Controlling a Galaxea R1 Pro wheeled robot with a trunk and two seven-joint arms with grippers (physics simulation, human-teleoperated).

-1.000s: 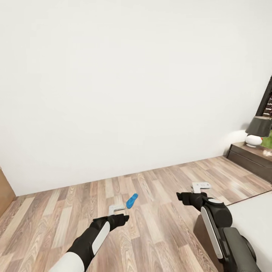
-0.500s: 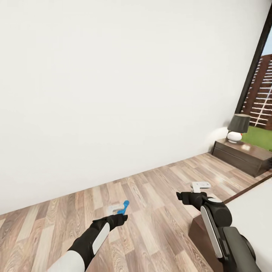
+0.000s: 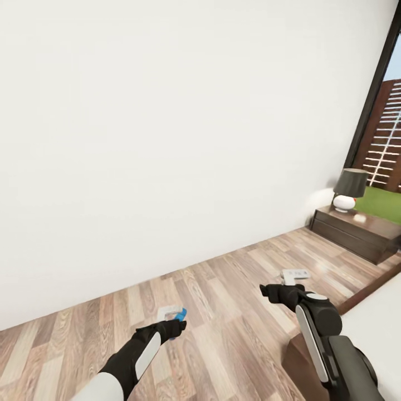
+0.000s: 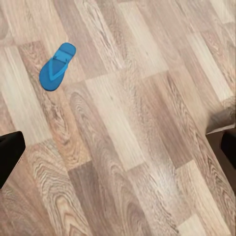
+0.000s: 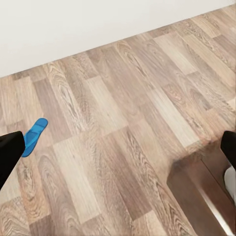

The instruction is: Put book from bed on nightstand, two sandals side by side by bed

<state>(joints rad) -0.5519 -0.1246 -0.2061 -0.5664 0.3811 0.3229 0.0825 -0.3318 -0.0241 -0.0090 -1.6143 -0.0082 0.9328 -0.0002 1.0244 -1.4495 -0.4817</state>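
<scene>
While I look down over both arms, my left gripper [image 3: 170, 327] hangs with jaws released over the floor [image 3: 234, 289], half hiding a blue sandal [image 4: 57, 67]. My right gripper [image 3: 274, 291] is spread open too, beside the bed [image 3: 373, 323]; the nightstand [image 3: 356, 231] stands beyond it.

a sandal [image 4: 57, 67] lies on the floor [image 3: 234, 312] left of the bed [image 3: 373, 328].

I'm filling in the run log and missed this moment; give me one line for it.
phase: approaching sandal | blue sandal: flat on wood floor, ungrasped | left gripper: open, empty | right gripper: open, empty | nightstand: ahead right, lamp on top
</scene>
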